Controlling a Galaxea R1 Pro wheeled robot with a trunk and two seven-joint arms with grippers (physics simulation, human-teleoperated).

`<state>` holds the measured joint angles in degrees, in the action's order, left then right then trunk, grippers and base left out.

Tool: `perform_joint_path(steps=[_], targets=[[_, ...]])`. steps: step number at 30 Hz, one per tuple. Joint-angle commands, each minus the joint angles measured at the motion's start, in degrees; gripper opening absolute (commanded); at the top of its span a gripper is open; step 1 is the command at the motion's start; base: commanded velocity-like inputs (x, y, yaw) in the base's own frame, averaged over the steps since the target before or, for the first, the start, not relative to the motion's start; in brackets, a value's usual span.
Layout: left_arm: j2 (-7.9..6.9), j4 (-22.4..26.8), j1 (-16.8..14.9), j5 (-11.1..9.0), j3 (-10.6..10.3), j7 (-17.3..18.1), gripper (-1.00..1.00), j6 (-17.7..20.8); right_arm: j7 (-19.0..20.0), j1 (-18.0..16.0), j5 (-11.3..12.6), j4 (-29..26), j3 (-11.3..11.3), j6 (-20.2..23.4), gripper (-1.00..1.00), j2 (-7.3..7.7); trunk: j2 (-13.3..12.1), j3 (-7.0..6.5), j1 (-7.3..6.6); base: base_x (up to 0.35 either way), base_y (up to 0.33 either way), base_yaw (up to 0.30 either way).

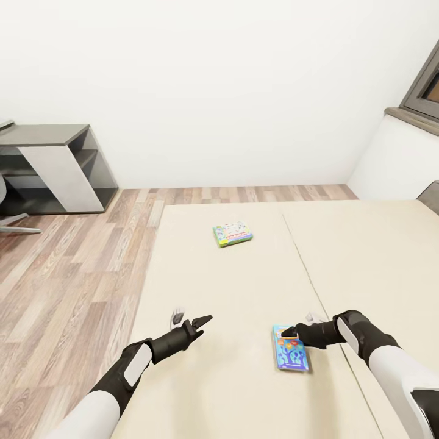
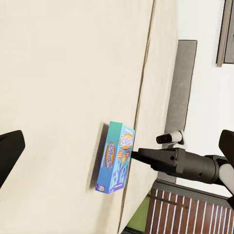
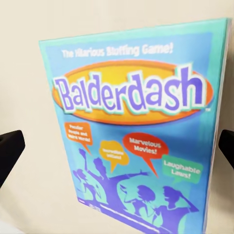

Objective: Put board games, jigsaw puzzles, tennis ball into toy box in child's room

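Early in the task, both bed games unpacked; right gripper (image 1: 291, 333) spread wide over blue Balderdash box (image 1: 291, 355), gripping nothing; left gripper (image 1: 190, 319) open, empty; white-and-green box (image 1: 233, 234) farther up the bed (image 1: 201, 378).

Bedroom in a home. Low bed (image 1: 244, 274) with cream mattress fills most of the floor space, wood plank floor (image 1: 67, 274) beside it, plain white walls. Dark-grey desk cabinet (image 1: 58, 167) in the corner, window frame (image 1: 427, 85) opposite. Two board game boxes (image 1: 233, 234) (image 1: 291, 355) lying on the mattress suggest a kid's room.
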<state>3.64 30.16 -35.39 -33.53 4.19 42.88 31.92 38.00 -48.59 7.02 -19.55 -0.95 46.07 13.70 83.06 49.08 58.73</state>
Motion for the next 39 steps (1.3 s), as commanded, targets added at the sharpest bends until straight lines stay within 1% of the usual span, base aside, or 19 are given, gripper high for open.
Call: perform_joint_path(steps=[1,13,24,39], targets=[[0.05,0.0,0.0,-0.1,0.3,0.1,1.00,0.4,-0.2,0.0,0.6,-0.1,-0.1,0.6,1.00,0.08,0.0,0.04,0.00,0.000,0.002,0.000],[0.05,0.0,0.0,0.0,0.3,0.0,1.00,0.4,0.0,-0.1,0.5,-0.1,-0.2,1.4,1.00,0.64,0.0,0.04,0.00,0.000,0.001,0.000],[0.05,0.0,0.0,0.0,0.3,0.0,1.00,0.4,0.0,-0.1,0.3,-0.1,-0.3,2.6,1.00,0.70,0.0,0.04,0.00,0.000,0.000,0.000],[0.05,0.0,0.0,0.0,0.3,0.0,1.00,0.4,0.1,-0.1,0.3,-0.1,-0.4,2.8,1.00,0.63,0.0,0.04,0.00,0.000,0.017,0.000]])
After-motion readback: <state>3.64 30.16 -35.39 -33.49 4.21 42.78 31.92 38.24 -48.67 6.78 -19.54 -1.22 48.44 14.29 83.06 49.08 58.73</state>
